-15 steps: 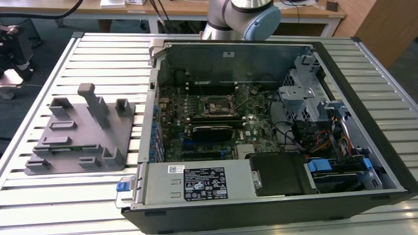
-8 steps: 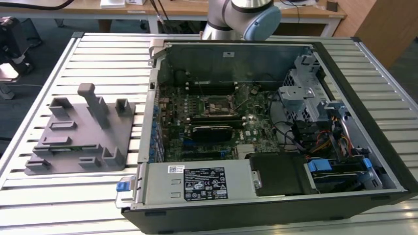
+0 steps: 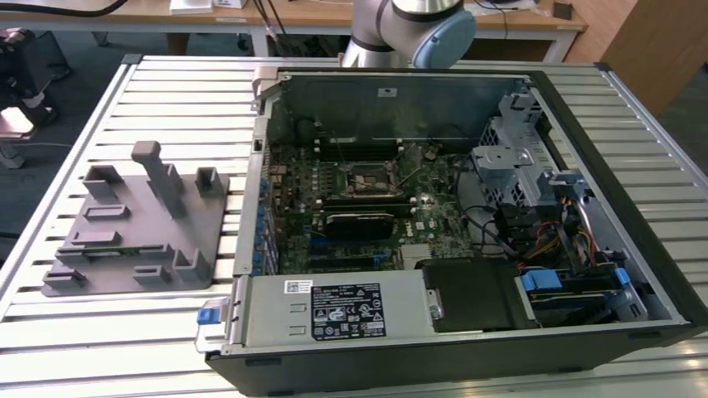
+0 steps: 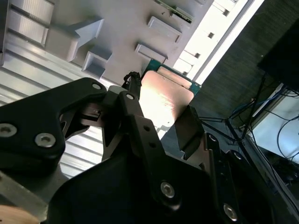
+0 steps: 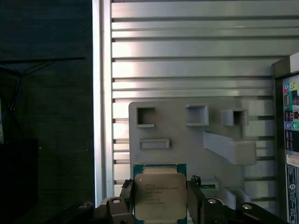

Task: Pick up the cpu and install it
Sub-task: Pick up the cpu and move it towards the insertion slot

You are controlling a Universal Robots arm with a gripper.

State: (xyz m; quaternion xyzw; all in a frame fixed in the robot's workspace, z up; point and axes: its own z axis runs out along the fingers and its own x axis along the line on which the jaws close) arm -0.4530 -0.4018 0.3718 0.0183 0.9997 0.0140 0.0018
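Open computer case [image 3: 387,104] on my slatted table [image 3: 166,83], robot arm [image 3: 415,29] behind it.
I see the motherboard [image 3: 293,215] lying flat inside, its CPU socket [image 3: 366,178] mid-board. The grey fixture tray [image 3: 138,228] with upright posts sits just beside the case, at the exterior view's left.

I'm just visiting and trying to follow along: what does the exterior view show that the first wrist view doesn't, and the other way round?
Exterior view: the inside of the open computer case, with its circuit board, and the robot arm beyond it. First wrist view: a square silvery chip clamped in the tool. Both: the grey tray with upright posts, on the slatted metal table.
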